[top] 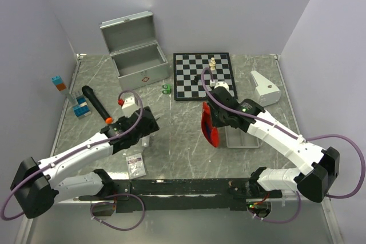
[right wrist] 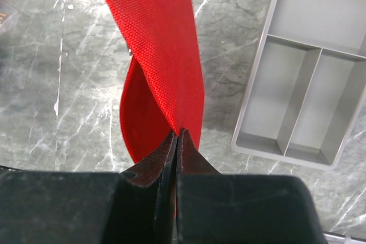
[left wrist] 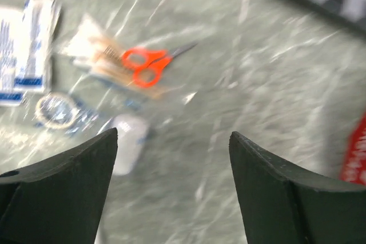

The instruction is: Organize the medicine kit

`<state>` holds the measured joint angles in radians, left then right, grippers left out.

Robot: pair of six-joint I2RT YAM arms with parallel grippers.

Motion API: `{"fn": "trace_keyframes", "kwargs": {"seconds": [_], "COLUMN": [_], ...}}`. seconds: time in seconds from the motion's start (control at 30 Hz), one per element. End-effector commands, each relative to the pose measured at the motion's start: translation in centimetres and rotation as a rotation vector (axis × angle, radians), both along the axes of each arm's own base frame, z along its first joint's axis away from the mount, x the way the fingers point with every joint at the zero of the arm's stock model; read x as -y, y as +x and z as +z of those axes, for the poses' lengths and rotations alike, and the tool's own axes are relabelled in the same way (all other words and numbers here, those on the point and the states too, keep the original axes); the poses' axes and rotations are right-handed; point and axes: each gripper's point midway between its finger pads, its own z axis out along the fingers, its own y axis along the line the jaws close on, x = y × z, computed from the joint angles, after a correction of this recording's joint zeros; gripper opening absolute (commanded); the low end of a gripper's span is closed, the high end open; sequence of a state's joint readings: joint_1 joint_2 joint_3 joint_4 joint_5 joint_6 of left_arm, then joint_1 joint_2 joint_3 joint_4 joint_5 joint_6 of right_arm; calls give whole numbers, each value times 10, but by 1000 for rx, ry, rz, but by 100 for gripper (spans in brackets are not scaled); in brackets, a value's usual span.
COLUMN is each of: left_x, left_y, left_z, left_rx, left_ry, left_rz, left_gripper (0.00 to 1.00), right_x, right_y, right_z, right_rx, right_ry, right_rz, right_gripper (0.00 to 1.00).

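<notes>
Right wrist view: R gripper (right wrist: 176, 141) clenched on edge of red pouch (right wrist: 163, 67) — pouch on end, bowed open, just beside grey tray (right wrist: 309, 84). Top view: metal case (top: 137, 55) at back left w/ lid up, well apart from pouch, chessboard (top: 204, 75) to its right. Left wrist view, blurred: L gripper (left wrist: 171, 158) released, fingers wide w/ nothing btwn — over table (left wrist: 257, 84) near orange scissors (left wrist: 146, 67), white packets (left wrist: 28, 44) and a clear roll (left wrist: 54, 110).
</notes>
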<state>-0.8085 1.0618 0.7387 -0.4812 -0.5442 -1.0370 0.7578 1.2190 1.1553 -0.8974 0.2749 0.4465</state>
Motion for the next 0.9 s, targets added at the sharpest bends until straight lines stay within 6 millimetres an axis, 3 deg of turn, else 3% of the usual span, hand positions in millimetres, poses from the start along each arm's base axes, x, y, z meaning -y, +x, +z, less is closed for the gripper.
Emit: {"fn": "trace_keyframes", "kwargs": {"seconds": [0.0,0.07,0.33,0.47,0.87], "left_x": [-4,-5,-4,-1,2], "left_y": [-14,-15,-23,-25,-23], "left_z": [-16,-20,-56,-74,-99], "left_rx": [-66,-69,-184,-234,-295], "left_ry": [-16,-34,38,51,97], "left_rz": [-21,-22,-82,-97,-119], "left_gripper": [86,97,99,88,73], "right_x": [-5,-5,-4,-4,-2], "right_y": [3,3,2,2,2], "right_z": [9,9,3,0,-1], "right_rx": [50,53,55,55,62], "right_ry": [28,31,33,35,34], "right_rz": [21,23,23,23,18], "right_gripper": [0,0,0,0,0]}}
